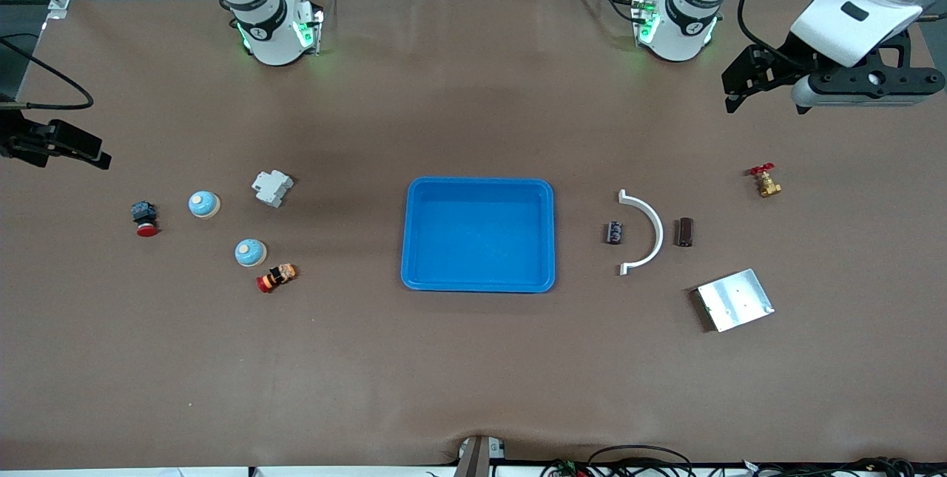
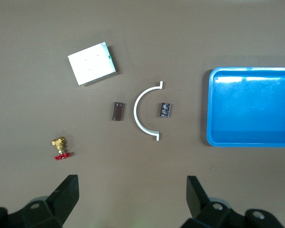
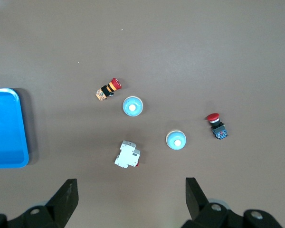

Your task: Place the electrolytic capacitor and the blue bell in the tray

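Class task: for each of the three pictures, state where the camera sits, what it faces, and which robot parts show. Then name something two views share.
Front view: high across the table, facing both bases; shows the tray, the left gripper and the right gripper, both up over bare table.
Left wrist view: looks down past open jaws at the capacitor, white arc and metal plate.
Right wrist view: looks down past open jaws at two blue bells.
Shared: the tray shows in all three views.
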Robot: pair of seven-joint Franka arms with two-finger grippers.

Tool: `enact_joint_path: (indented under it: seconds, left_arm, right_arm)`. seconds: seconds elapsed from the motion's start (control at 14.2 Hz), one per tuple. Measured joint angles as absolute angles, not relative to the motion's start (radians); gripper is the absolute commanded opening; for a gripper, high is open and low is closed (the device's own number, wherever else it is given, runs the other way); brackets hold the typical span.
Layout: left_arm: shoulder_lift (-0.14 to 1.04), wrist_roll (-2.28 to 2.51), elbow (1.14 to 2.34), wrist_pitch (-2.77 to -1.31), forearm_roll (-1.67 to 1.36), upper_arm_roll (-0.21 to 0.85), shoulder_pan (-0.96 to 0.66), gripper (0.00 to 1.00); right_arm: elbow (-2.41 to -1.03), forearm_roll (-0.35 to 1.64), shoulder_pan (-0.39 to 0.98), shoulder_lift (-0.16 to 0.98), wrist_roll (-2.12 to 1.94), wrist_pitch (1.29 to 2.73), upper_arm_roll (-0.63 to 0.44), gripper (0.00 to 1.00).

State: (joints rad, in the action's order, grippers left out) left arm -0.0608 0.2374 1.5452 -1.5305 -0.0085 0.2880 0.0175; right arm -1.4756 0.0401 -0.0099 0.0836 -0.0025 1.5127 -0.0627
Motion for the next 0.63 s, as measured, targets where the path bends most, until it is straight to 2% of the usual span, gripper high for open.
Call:
enact_joint_path:
  seconds: [0.63]
  left_arm:
    - [-0.06, 0.238, 1.546, -1.53, -0.008, 0.295, 0.018, 1.0]
  right_arm:
    - [-1.476, 0.04, -0.016, 0.084, -0.002, 1.515, -0.064, 1.0]
